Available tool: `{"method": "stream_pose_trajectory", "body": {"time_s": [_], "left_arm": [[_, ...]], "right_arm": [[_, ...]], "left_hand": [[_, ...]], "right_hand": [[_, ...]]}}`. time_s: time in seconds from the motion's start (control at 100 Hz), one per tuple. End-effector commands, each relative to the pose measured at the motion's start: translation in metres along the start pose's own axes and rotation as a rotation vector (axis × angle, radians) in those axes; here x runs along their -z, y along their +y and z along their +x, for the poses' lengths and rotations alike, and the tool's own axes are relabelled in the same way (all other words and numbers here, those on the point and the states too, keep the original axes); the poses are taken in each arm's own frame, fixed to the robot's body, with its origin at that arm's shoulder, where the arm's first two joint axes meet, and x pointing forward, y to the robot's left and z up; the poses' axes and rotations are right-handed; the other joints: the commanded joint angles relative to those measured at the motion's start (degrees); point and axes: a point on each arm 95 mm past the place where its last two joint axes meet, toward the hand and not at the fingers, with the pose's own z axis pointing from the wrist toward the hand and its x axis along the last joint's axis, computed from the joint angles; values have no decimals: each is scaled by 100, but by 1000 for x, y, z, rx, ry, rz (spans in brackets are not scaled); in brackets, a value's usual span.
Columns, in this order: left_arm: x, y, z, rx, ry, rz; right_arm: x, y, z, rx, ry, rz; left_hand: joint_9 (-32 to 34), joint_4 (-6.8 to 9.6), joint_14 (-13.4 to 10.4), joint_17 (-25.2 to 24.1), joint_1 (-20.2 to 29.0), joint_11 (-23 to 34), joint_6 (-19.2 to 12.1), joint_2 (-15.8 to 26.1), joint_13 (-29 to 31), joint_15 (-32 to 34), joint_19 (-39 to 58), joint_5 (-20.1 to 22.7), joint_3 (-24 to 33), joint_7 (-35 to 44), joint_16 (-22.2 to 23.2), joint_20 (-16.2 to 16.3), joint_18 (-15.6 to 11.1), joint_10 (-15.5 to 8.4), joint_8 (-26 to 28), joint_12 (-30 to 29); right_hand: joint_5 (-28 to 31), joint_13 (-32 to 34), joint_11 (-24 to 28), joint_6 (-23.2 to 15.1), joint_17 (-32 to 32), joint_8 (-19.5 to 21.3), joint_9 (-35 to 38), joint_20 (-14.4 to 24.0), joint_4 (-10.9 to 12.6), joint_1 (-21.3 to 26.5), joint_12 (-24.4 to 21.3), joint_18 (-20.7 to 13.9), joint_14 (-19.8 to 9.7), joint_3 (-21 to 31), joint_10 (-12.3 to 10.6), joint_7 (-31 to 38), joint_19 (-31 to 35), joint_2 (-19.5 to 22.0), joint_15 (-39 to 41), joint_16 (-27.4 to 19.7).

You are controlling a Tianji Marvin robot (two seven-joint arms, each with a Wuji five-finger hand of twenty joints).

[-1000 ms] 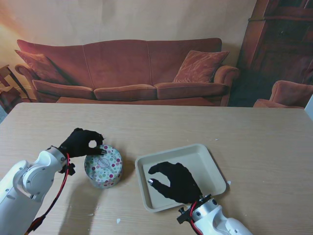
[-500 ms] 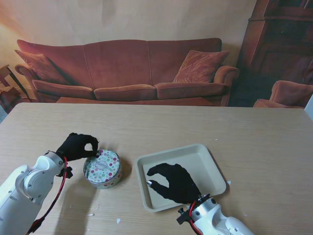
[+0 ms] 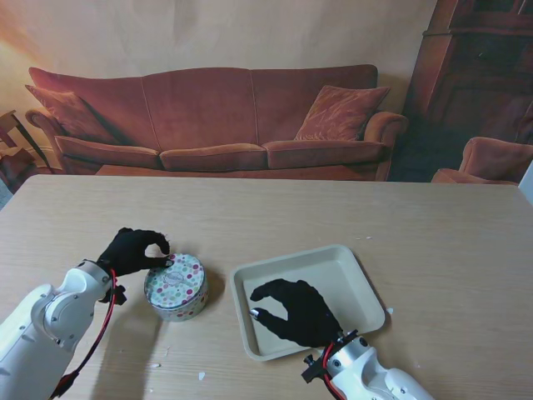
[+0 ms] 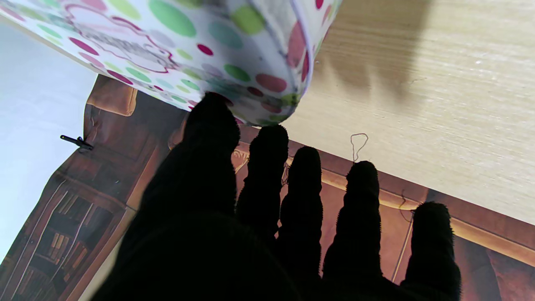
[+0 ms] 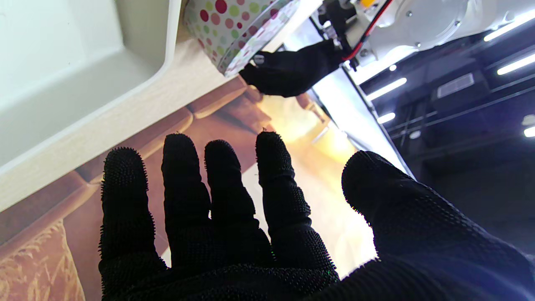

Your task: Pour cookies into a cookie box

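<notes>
Stand view: a round polka-dot cookie box (image 3: 176, 286) is resting on the wooden surface (image 3: 433, 225), just to the left of a beige tray (image 3: 364, 287), the two close but apart. The left hand (image 3: 133, 250) is sitting at the box's far-left rim, thumb and fingers curled into a loop with the fingertips (image 3: 164, 260) touching the lid edge; whether it is truly gripping the box cannot be told here. The right hand (image 3: 293, 310) is hovering over the tray's nearer half, fingers spread and curved, grasping nothing. Small pale crumbs (image 3: 201, 376) are lying on the surface nearer to me than the box.

Left wrist view: the cookie box (image 4: 217, 50) is filling the upper left of the frame close to the camera, its dotted lid and side wall both showing. The left hand (image 4: 267, 217) is extending its fingers alongside one another, and one fingertip (image 4: 213, 110) is pressing against the box's rim; the others are lying free of it.

Right wrist view: the right hand (image 5: 234, 225) is lying released, fingers apart, holding nothing. The tray (image 5: 75, 71) is lying just beside the cookie box (image 5: 232, 29), and the left hand (image 5: 292, 69) is touching the box's lid edge on the side away from the tray.
</notes>
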Motion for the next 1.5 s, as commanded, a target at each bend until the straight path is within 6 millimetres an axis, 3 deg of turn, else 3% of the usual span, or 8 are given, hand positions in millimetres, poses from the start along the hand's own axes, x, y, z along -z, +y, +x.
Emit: {"method": "stream_pose_trajectory", "body": {"time_s": [0.0,0.13,0.28,0.48,0.57,0.78,1.13,1.49], "left_arm": [[0,3,6,7,10,3],[1,-2,8,8,34,55],[11,-11,17,21,95,124],[30,-10,29,-11,178,59],[36,-4,31,-60,203,12],[45,20,35,-75,222,-61],[45,49,41,-40,232,-146],[46,58,37,-93,241,-209]], "right_arm": [[1,-3,3,-10,6,14],[2,-2,3,-8,9,10],[2,-2,3,-7,11,5],[3,-3,3,-4,16,15],[3,-3,4,-2,17,15],[3,-3,4,3,19,10],[3,-3,3,10,18,17],[3,-3,3,15,18,24]], "left_hand": [[-184,89,41,-105,138,-29,52,248,-67,5,-24,-143,-236,-195,125,89,91,89,-112,-5],[-789,266,53,-270,-546,-285,434,908,-625,-300,-263,-343,-462,-1353,-52,49,32,346,-266,-156],[-1014,306,99,-318,-380,-703,658,1328,-993,-703,-1111,-289,-1233,-2452,-452,82,68,570,-753,-493],[-2000,329,-355,-538,-560,-1305,617,1964,-2067,-1374,-2776,-1183,-1508,-3706,-1194,-322,-219,354,-1388,-1007],[-2404,301,-642,-416,-498,-1348,326,2122,-2405,-1454,-3343,-1374,-1534,-3858,-1422,-827,-355,134,-1560,-1217],[-3210,302,-1303,-260,-575,-1267,486,2618,-2773,-1761,-3666,-1959,-1576,-4115,-2503,-2324,-917,-303,-1929,-1474],[-3245,290,-1575,-239,-305,-1396,426,2766,-2795,-1867,-3709,-1923,-1566,-4068,-3084,-2620,-1154,-500,-2000,-1556],[-3228,296,-1507,-228,-474,-1363,464,2835,-2791,-1835,-3694,-1923,-1592,-4029,-3099,-2741,-1130,-468,-1986,-1539]], "right_hand": [[-206,-93,-79,31,-101,-40,-214,86,24,71,-21,-82,-113,-23,-82,-283,-61,117,-199,-65],[-200,-85,-78,39,-102,-38,-208,90,26,78,-21,-80,-107,-25,-81,-277,-67,112,-199,-65],[-193,-98,-83,30,-101,-39,-199,93,26,74,-24,-84,-100,-20,-79,-277,-72,110,-208,-69],[-198,-113,-93,25,-110,-40,-217,95,23,64,-27,-89,-121,-26,-82,-282,-84,122,-217,-72],[-202,-120,-95,27,-114,-41,-218,95,24,70,-28,-93,-120,-30,-83,-284,-90,121,-221,-74],[-191,-124,-99,24,-116,-43,-213,95,24,67,-30,-94,-128,-25,-90,-287,-102,114,-227,-77],[-213,-150,-107,16,-135,-45,-244,92,21,60,-32,-110,-130,-18,-85,-293,-129,116,-239,-81],[-214,-159,-109,10,-153,-48,-250,90,21,64,-32,-126,-131,-11,-94,-295,-159,109,-245,-83]]}}
